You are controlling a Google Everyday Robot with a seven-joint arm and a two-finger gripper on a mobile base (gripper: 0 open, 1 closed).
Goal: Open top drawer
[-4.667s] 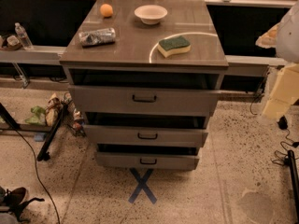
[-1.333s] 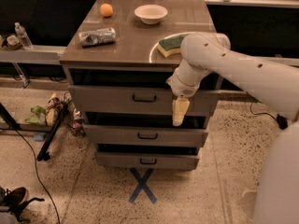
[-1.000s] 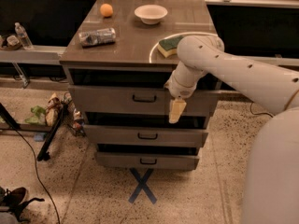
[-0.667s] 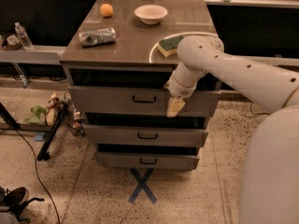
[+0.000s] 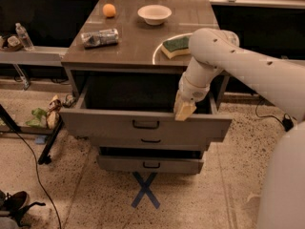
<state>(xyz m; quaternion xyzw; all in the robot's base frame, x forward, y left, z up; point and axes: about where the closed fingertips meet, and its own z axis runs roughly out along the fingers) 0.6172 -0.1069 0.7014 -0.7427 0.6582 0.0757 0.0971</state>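
Observation:
The top drawer (image 5: 109,125) is the widest grey drawer, directly under the counter. It stands pulled well out towards me, and its dark inside shows behind the front. Its small black bar handle (image 5: 146,124) sits at the centre of the front. My gripper (image 5: 183,111) hangs from the white arm (image 5: 238,63) and rests at the upper edge of the drawer front, right of the handle. The mid-sized drawer (image 5: 150,140) and the narrowest drawer (image 5: 150,164) lie below, pushed further in.
On the counter (image 5: 128,49) are an orange (image 5: 109,10), a white bowl (image 5: 154,14), a silver can (image 5: 99,37) and a green sponge (image 5: 175,46). A blue X (image 5: 145,190) marks the floor. Cables (image 5: 28,151), a stand leg and a shoe (image 5: 14,202) lie at the left.
The top drawer has slid out towards me, from nearly closed to well open. My gripper has come with it, from the drawer's face to its upper edge.

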